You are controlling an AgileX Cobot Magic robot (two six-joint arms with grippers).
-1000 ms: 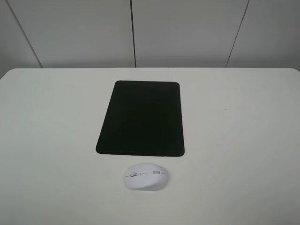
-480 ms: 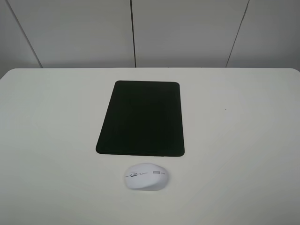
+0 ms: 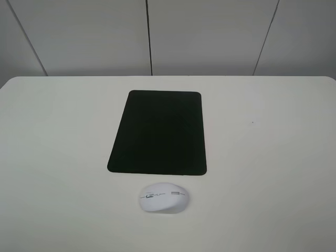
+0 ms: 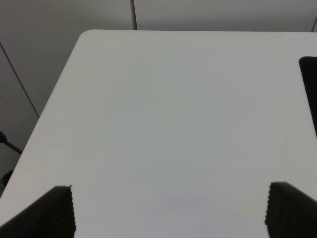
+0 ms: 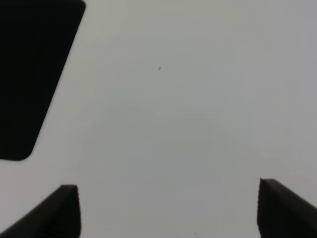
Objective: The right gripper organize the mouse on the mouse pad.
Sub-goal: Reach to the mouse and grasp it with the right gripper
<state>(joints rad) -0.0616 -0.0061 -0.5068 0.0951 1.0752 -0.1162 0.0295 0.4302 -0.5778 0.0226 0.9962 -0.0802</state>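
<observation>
The white oval mouse (image 3: 164, 198) lies on the white table just in front of the black mouse pad (image 3: 158, 133), a small gap apart from the pad's near edge. Neither arm shows in the high view. In the right wrist view my right gripper (image 5: 168, 210) is open and empty over bare table, with the pad (image 5: 29, 69) off to one side; the mouse is out of that view. In the left wrist view my left gripper (image 4: 168, 213) is open and empty over bare table, with a sliver of the pad (image 4: 311, 89) at the frame's edge.
The white table (image 3: 268, 157) ends at a grey panelled wall at the back. Its rounded far-left corner (image 4: 89, 35) shows in the left wrist view. A tiny dark speck (image 3: 252, 123) lies right of the pad.
</observation>
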